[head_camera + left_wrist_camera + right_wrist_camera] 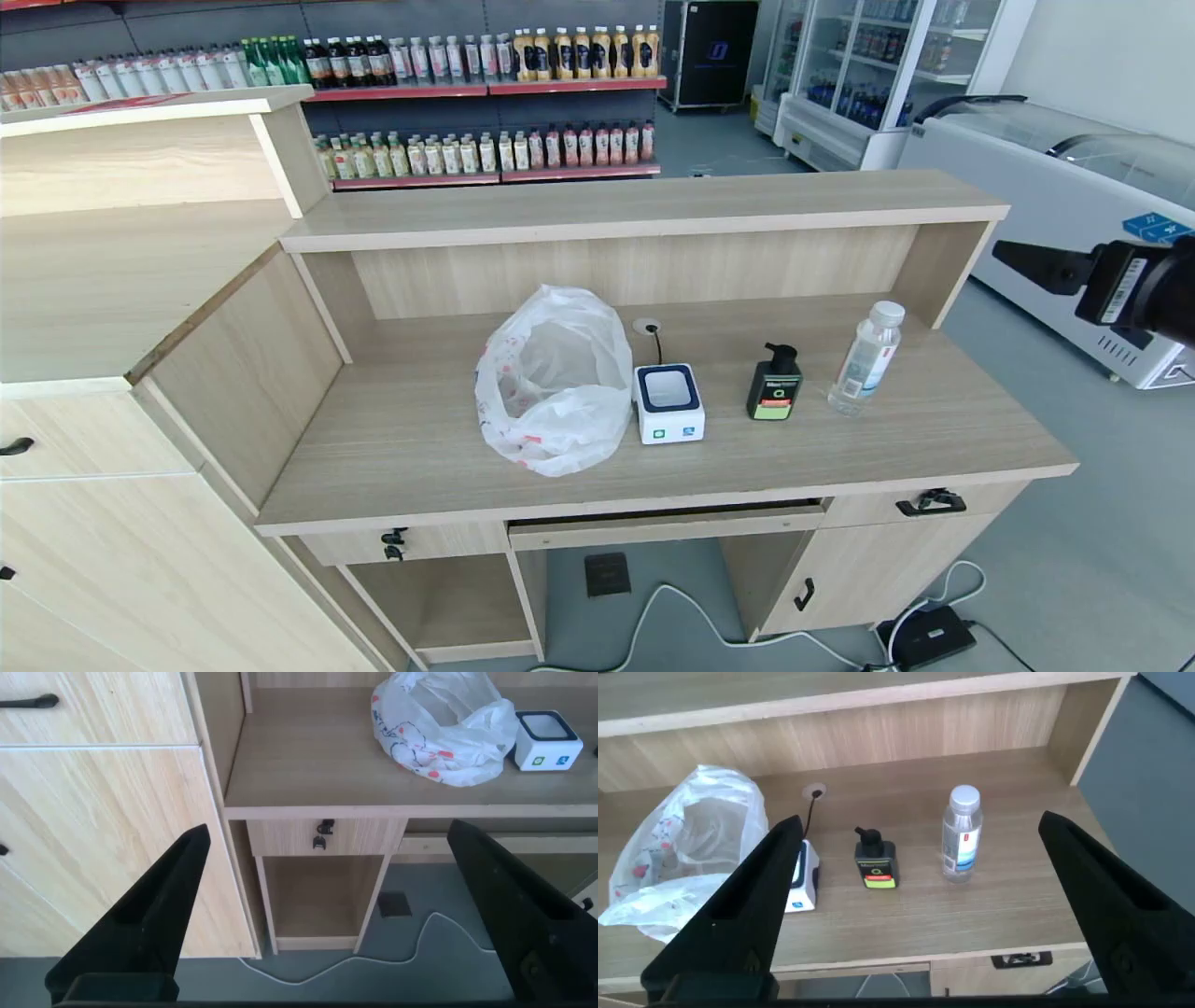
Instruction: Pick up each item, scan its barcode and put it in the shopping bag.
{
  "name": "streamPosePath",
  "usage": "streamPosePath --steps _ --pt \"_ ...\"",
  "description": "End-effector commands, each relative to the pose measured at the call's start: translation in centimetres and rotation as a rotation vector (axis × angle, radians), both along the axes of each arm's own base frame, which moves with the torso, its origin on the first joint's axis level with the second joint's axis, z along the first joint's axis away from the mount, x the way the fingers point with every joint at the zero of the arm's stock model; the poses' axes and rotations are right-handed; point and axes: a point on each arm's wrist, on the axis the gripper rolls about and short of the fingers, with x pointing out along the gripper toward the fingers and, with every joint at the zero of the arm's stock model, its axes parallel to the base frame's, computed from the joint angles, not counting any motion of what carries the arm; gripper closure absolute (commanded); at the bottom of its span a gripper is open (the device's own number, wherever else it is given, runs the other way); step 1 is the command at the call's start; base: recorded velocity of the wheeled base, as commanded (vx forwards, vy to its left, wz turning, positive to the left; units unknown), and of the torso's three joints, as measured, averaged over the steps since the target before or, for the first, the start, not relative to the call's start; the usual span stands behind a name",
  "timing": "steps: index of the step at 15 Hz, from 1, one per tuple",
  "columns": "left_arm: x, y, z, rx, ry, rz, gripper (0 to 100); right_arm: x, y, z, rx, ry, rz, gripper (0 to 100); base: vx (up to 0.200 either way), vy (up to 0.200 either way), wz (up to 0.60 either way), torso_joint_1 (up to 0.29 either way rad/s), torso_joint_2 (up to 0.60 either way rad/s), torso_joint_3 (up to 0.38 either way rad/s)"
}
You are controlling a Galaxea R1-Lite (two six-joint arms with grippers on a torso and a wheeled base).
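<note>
On the wooden counter [420, 439] a white plastic shopping bag [551, 383] lies open, left of a small white barcode scanner [668, 401]. A dark pump bottle [775, 383] and a clear water bottle [868, 359] stand upright to the scanner's right. My right gripper [1036, 266] hangs open, high off the counter's right end and well above the bottles. From its wrist I look down on the water bottle [960, 833], pump bottle [875, 859], scanner [803, 877] and bag [687, 859]. My left gripper [327, 924] is open and empty, raised before the counter's left front, with the bag [439, 728] and scanner [547, 739] beyond it.
A raised shelf [644, 210] runs along the counter's back. A tall wooden cabinet [140, 280] adjoins the counter's left end. A chest freezer [1074, 177] stands to the right. Cables [672, 607] and a power strip [929, 635] lie on the floor under the counter.
</note>
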Motion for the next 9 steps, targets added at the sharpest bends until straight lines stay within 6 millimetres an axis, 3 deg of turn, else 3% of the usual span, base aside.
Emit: streamPosePath --steps 1,4,7,9 --pt "0.0 0.0 0.0 0.0 0.0 0.001 0 3.4 0.1 -1.9 -0.048 0.143 -0.009 0 0.0 0.0 0.0 0.0 0.0 0.0" --pt "0.0 0.0 0.0 0.0 0.0 0.001 0 6.3 -0.5 -2.5 -0.053 0.191 -0.03 0 0.0 0.0 0.0 0.0 0.0 0.0" --pt "0.0 0.0 0.0 0.0 0.0 0.003 0 9.8 -1.1 -4.7 -0.046 0.252 0.037 0 0.0 0.0 0.0 0.0 0.0 0.0" --pt "0.0 0.0 0.0 0.0 0.0 0.003 0 12.3 -2.7 -6.1 -0.066 0.282 0.034 0 0.0 0.0 0.0 0.0 0.0 0.0"
